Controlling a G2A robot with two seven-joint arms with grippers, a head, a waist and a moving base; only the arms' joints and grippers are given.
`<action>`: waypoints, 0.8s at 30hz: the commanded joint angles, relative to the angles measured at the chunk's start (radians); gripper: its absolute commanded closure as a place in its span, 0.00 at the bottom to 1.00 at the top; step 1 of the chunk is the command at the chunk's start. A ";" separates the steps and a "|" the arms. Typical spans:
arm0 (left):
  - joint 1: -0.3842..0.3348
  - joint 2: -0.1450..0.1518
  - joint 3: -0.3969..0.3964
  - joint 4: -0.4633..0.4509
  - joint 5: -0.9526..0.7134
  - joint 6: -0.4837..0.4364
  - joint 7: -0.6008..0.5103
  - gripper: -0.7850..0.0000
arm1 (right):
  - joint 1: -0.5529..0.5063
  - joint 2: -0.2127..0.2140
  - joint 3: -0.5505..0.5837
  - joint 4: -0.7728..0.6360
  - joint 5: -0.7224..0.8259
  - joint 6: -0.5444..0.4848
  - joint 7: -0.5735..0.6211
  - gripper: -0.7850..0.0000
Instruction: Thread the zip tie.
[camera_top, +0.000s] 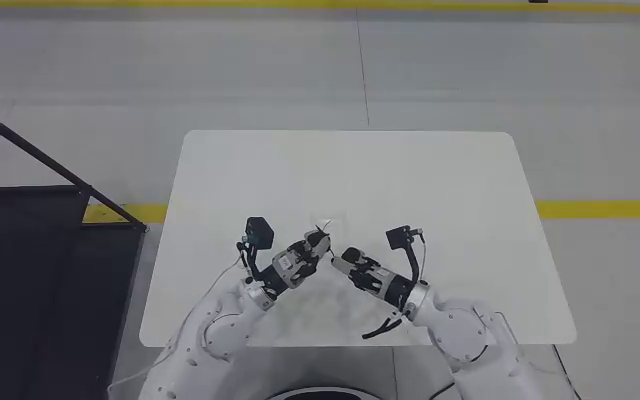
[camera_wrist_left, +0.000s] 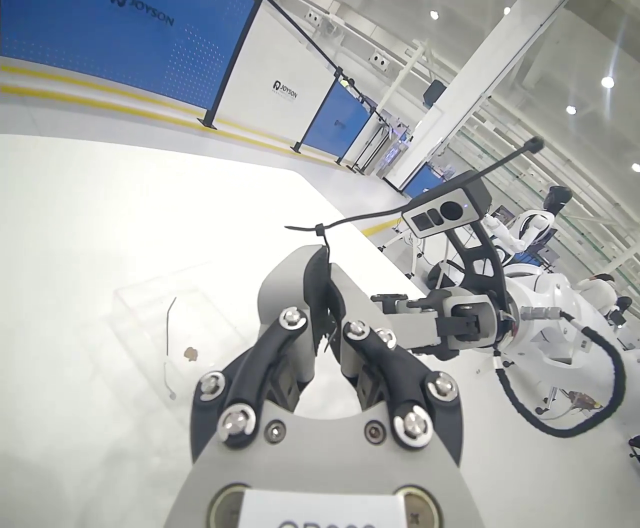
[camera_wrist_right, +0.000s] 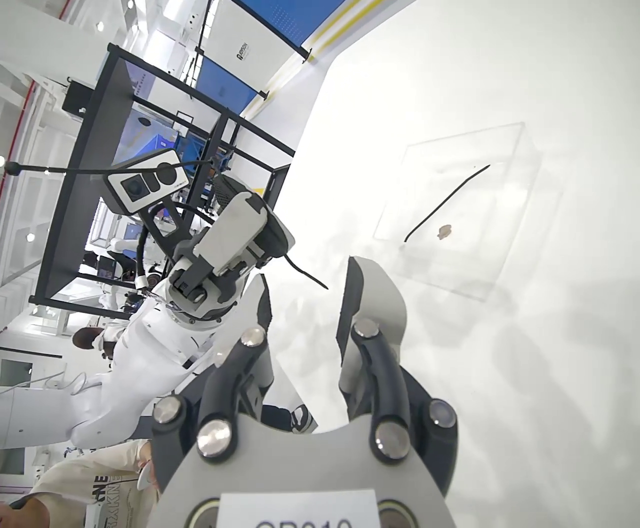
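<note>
The left pincer (camera_wrist_left: 322, 265) was clamped on one zip tie (camera_wrist_left: 319, 231) above the table (camera_wrist_left: 100, 225); the right pincer (camera_wrist_right: 307, 300) gaped apart nearby. We counted a second tie (camera_wrist_left: 167, 345) in one clear tray (camera_wrist_left: 200, 310).

My R hand (camera_wrist_right: 310, 286) is open. L hand (camera_wrist_right: 275, 240) opp. grips zip tie (camera_wrist_right: 306, 273), tail twd me; clear tray (camera_wrist_right: 505, 250) on desk (camera_wrist_right: 450, 75) beyond.

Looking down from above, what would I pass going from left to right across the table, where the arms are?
In order: left arm's camera → left claw, pinching the zip tie → right claw, open → right arm's camera.
</note>
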 joint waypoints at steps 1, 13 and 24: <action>0.000 0.000 0.002 0.000 0.003 -0.001 0.005 1.00 | 0.002 -0.001 -0.005 -0.002 -0.010 0.008 -0.004 0.59; 0.000 0.001 0.006 0.004 0.014 -0.007 0.022 1.00 | 0.021 -0.006 -0.031 -0.001 -0.034 0.036 -0.018 0.71; -0.001 0.004 0.006 0.007 0.013 -0.017 0.021 1.00 | 0.025 -0.007 -0.040 -0.011 -0.044 0.045 -0.012 0.76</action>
